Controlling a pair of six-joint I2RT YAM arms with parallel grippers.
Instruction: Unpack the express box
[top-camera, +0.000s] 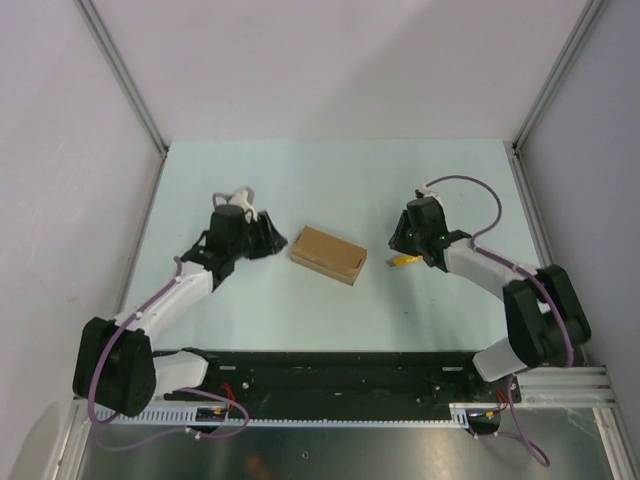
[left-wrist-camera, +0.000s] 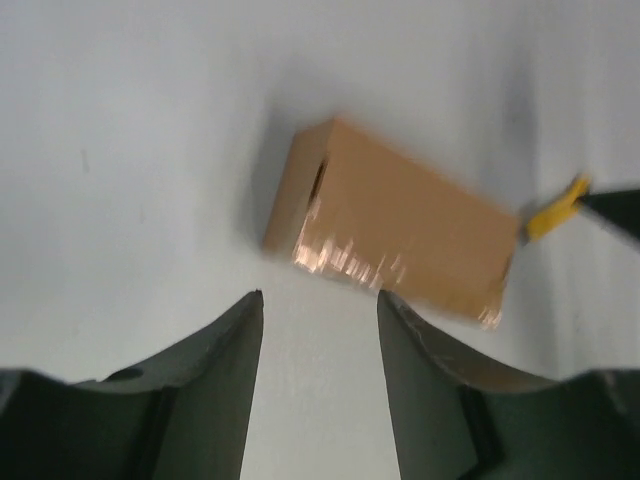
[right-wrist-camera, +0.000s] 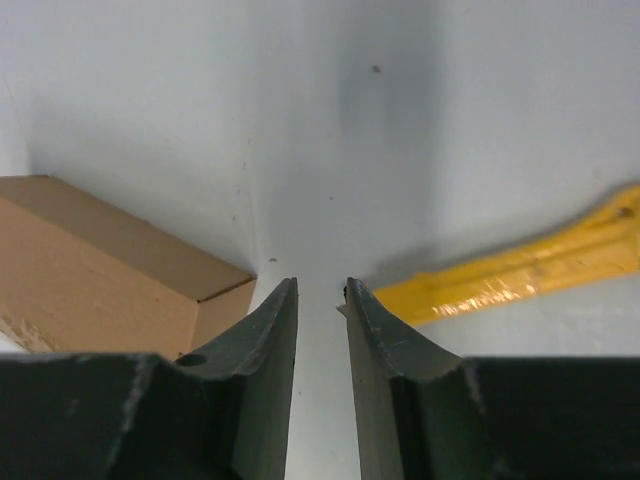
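We see the express box (top-camera: 328, 255) in matt brown cardboard with glossy clear tape (left-wrist-camera: 345, 262) along one edge, on a smooth, matt pale worktop (top-camera: 300, 180), while the knife (right-wrist-camera: 520, 270) at its 3 o'clock looks like shiny yellow plastic and the right pincer (right-wrist-camera: 320, 290) dark, matt plastic.

Left end effector (left-wrist-camera: 320, 300) parted, right (right-wrist-camera: 320, 287) (narrower) empty
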